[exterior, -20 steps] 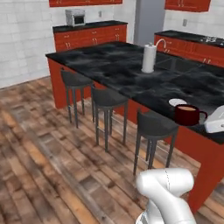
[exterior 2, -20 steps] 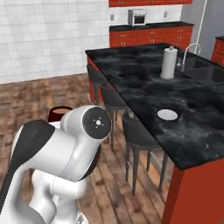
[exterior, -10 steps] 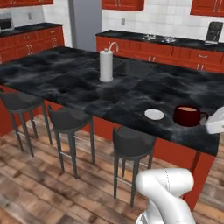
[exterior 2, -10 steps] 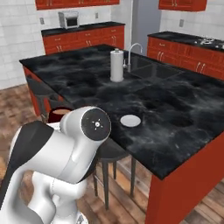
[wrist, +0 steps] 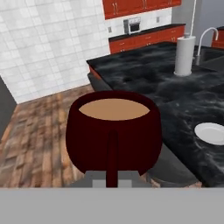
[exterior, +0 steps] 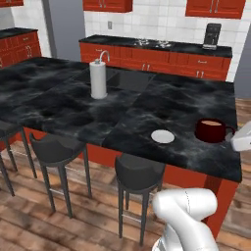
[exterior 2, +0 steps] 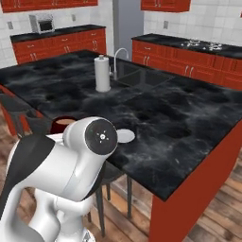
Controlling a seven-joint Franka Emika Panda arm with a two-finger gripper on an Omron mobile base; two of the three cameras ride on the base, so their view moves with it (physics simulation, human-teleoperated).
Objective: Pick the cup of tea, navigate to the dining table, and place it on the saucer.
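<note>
The maroon cup of tea, full of light brown liquid, hangs in the air with my gripper shut on its side handle. It stays upright. Seen from the left base, the cup sits right of the white saucer, with the gripper at the frame's right edge. The saucer lies flat on the black marbled dining table near its front edge, apart from the cup. In the right base view my arm hides part of the cup, left of the saucer.
A white paper-towel roll stands by the sink and the faucet. Dark stools line the table's near side. Wall counters with red cabinets run behind. Wooden floor lies to the left.
The whole picture has shifted: the base has driven around toward the table, so the saucer and table edge look closer. The cup stays in the gripper.
</note>
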